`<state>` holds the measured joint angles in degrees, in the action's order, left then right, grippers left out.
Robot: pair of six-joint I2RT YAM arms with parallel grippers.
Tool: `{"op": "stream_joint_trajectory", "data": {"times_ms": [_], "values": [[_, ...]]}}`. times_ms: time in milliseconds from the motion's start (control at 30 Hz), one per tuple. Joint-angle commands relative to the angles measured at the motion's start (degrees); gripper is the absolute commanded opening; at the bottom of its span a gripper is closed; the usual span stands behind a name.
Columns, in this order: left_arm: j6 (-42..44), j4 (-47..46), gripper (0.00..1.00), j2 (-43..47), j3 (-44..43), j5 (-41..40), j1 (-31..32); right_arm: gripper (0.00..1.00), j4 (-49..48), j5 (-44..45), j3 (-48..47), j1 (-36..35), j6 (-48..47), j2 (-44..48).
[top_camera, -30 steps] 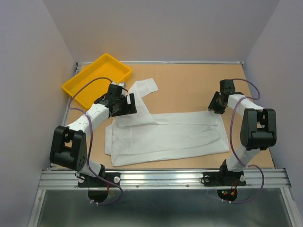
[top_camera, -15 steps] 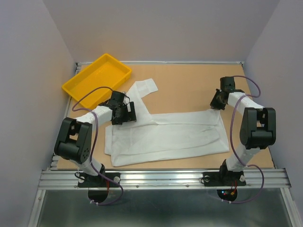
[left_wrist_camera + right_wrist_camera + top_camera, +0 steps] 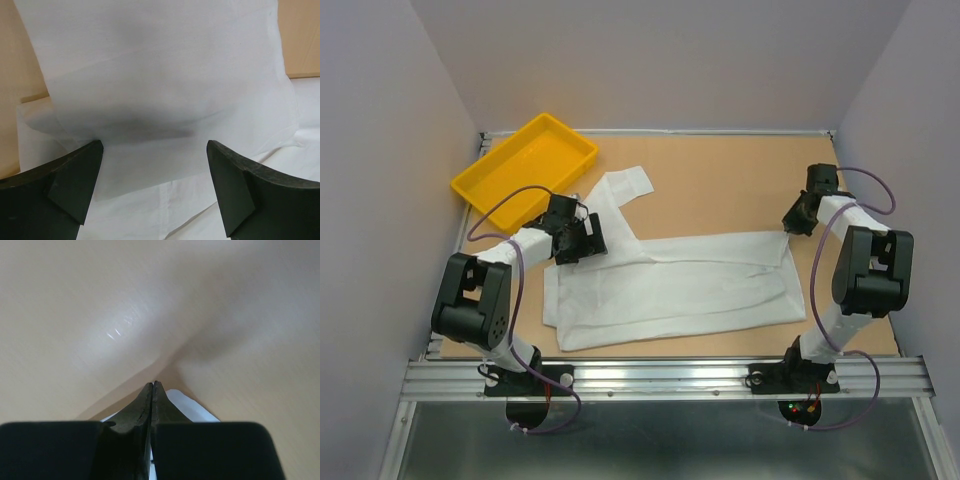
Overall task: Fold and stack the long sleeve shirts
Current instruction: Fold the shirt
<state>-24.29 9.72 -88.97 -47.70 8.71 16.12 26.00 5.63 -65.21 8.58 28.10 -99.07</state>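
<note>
One white long sleeve shirt lies flat across the table, folded lengthwise, with one sleeve reaching toward the back. My left gripper hangs low over the shirt's upper left part, where the sleeve begins. In the left wrist view its jaws stand wide open with only white cloth beneath them. My right gripper is at the shirt's upper right corner. The right wrist view shows its fingers pressed together, with a bit of white cloth showing under and between them.
A yellow plastic tray sits at the back left corner, close behind the left arm. Grey walls enclose the table on three sides. Bare brown tabletop lies behind the shirt between the arms.
The right gripper has shut beside the shirt's corner and shifted right, toward the wall. The left arm has dropped lower over the shirt near the sleeve, still open.
</note>
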Motion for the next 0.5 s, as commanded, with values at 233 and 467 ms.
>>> {"op": "stream_joint_trajectory", "data": {"times_ms": [233,467], "values": [[0.65,3.29,0.99,4.5,0.6,2.8,-0.56,0.39,0.54,2.02,-4.31,1.09,0.3,4.92],[1.35,3.82,0.99,15.03,-4.58,2.9,-0.56,0.43,0.19,-9.02,-1.16,0.56,-1.9,11.87]]}}
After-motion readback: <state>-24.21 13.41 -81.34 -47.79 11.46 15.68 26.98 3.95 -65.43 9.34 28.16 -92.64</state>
